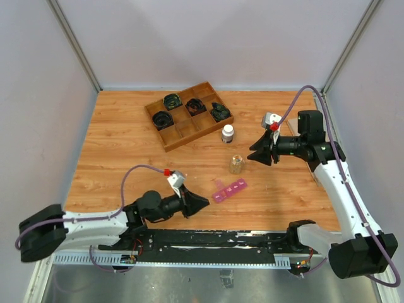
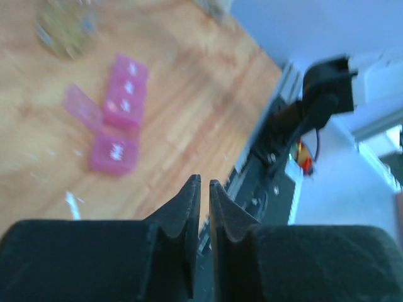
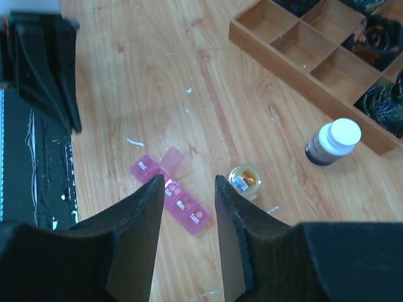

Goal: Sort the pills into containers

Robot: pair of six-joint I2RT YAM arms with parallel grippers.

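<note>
Pills (image 3: 244, 180) sit in the small glass jar (image 1: 236, 165) on the table (image 1: 126, 139), ahead of our right hand (image 3: 189, 182), whose fingers we hold apart. The pink containers (image 3: 196, 218), one lid raised, lie ahead of our left hand (image 2: 203, 182), its fingers nearly together on nothing.

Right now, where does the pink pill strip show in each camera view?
Top external: the pink pill strip lies at lower centre, just below the small glass jar.
Left wrist: upper left, blurred, with one lid open.
Right wrist: lower centre, left of the jar.
Shared landmark: the small glass jar, next to the strip in all three views.
</note>
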